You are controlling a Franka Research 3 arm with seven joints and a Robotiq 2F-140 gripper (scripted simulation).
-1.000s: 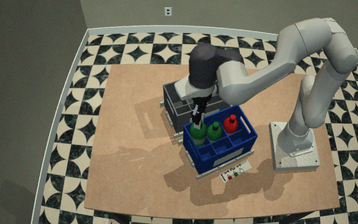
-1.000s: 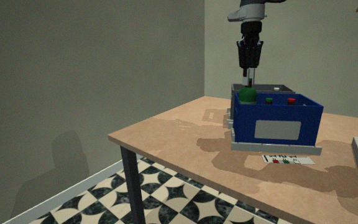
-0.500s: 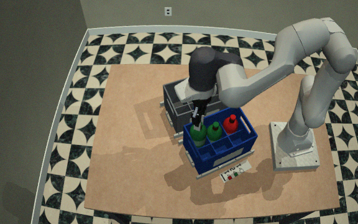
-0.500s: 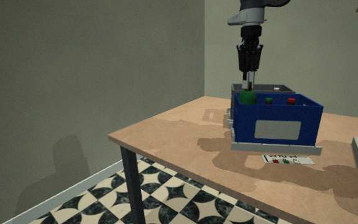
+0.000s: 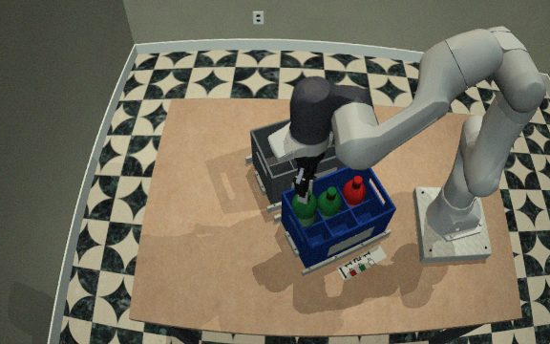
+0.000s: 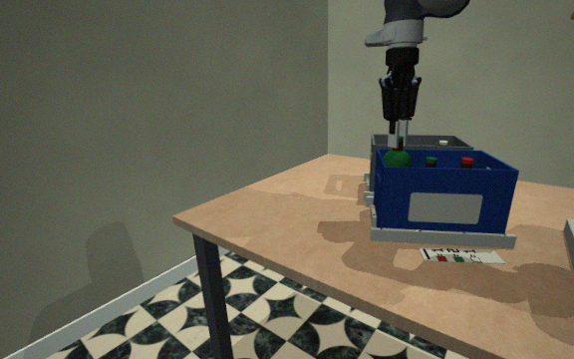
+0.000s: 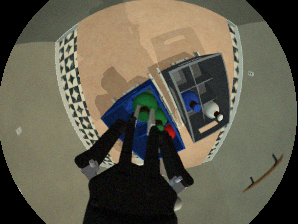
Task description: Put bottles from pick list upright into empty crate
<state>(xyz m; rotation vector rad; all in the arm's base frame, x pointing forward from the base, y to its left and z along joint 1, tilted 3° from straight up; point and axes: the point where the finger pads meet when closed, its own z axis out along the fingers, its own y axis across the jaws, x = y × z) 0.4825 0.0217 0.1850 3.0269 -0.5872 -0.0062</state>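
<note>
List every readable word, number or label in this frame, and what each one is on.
Pick list: dark number-like marks above red and green squares, too blurred to read.
Blue crate: its grey panel is blank.
Bottles: no readable label text.
Nothing else carries writing.

light grey arm (image 5: 452, 81) with a dark wrist section (image 5: 309, 111)
rounded, smooth links are seen; a black gripper (image 6: 400, 131) with pale fingertips is carried, and a grey square base plate (image 5: 476, 252) dotted with dark screws.
</note>
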